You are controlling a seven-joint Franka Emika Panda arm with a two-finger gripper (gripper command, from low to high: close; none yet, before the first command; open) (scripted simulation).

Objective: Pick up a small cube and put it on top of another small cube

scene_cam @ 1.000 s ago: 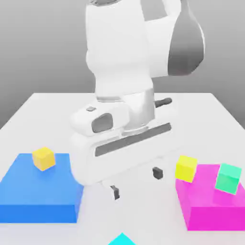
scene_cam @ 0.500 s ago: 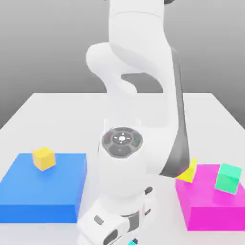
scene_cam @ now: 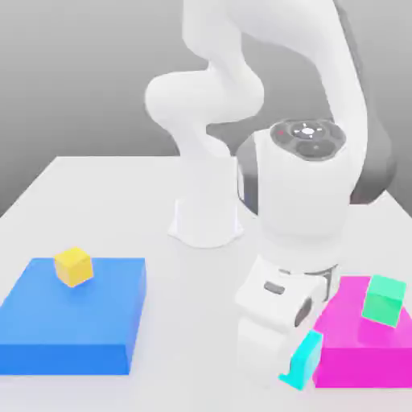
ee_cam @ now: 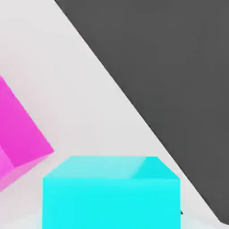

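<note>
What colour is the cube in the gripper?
Cyan cube; the hand view shows it best.

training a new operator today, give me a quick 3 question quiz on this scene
1. True or false: the gripper is shut on the cyan cube.
2. What sits on the blue platform? A) yellow cube B) green cube C) nothing
3. Fill in: the green cube rests on the ____ platform.

Key: 1 true; 2 A; 3 magenta.

A glossy white arm (scene_cam: 310,217) of rounded segments, with dark grey joint sections and a round button-studded cap.
</note>
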